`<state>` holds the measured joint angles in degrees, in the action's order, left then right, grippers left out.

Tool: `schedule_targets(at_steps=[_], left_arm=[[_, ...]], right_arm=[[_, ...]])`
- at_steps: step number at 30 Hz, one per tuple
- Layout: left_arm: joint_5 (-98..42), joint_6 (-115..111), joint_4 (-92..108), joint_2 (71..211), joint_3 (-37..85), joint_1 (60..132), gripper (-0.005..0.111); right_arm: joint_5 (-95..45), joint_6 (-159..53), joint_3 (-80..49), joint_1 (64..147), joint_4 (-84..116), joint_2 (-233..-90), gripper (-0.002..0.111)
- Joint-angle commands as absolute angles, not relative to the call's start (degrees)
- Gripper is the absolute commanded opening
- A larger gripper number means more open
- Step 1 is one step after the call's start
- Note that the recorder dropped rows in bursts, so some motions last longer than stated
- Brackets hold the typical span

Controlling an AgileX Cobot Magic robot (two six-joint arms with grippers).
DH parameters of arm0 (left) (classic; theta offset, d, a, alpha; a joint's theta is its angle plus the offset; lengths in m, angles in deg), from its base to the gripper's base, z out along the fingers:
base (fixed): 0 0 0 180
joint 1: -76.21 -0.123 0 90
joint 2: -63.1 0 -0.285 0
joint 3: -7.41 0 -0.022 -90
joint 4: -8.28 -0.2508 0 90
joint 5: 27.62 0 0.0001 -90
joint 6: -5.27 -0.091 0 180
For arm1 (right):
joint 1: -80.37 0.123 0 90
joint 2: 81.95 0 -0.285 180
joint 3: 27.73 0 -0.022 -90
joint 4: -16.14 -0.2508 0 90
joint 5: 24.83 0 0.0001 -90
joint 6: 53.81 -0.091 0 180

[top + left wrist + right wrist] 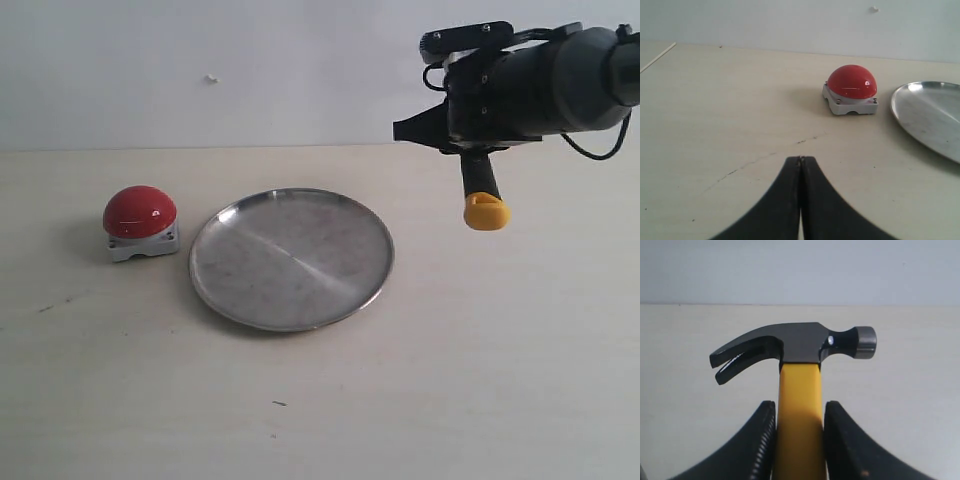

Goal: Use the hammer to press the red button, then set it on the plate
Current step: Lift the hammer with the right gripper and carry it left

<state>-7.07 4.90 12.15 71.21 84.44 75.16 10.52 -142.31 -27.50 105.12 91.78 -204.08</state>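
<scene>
My right gripper (800,407) is shut on the yellow handle of the hammer (799,390); its dark head and claw stick out past the fingertips. In the exterior view the right gripper (452,135) hovers high at the back right, and the hammer's yellow end (486,211) hangs below it. The silver plate (291,258) lies in the middle of the table, to the left of and below the hammer. Left of the plate sits the red button (140,211) on its white base. My left gripper (800,159) is shut and empty, high over the table, with the red button (852,82) some way ahead of it.
The plate's rim (900,107) shows beside the button in the left wrist view. A pale wall runs along the table's back edge (200,149). Small dark marks dot the tabletop (278,403). The left arm is outside the exterior view.
</scene>
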Motion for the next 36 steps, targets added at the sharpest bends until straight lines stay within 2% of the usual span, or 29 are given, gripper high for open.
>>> schedule_targets(at_steps=[1, 6, 12, 24, 29, 36], left_arm=[[-7.39, 5.27, 12.1, 70.89, 84.63, 75.22, 0.0], [-7.39, 5.27, 12.1, 70.89, 84.63, 75.22, 0.0], [-7.39, 5.27, 12.1, 70.89, 84.63, 75.22, 0.0], [-7.98, 3.55, 10.95, 70.89, 84.63, 75.2, 0.0], [-18.44, -1.04, 9.62, 70.89, 84.63, 75.2, 0.0], [-33.09, 10.0, 10.17, 70.89, 84.63, 75.2, 0.0]], right_arm=[[11.23, -156.9, -21.27, 105.02, 109.2, -198.96, 0.0], [13.56, -172.0, -13.79, 105.02, 116.08, -194.95, 0.0], [17.05, -166.56, -10.87, 105.02, 116.08, -193.53, 0.0], [4.34, -163.32, -12.13, 105.02, 116.08, -193.53, 0.0], [-3.04, -161.88, -13.65, 105.02, 116.08, -193.53, 0.0], [-5.6, -161.27, -14.91, 106.06, 116.08, -193.28, 0.0]])
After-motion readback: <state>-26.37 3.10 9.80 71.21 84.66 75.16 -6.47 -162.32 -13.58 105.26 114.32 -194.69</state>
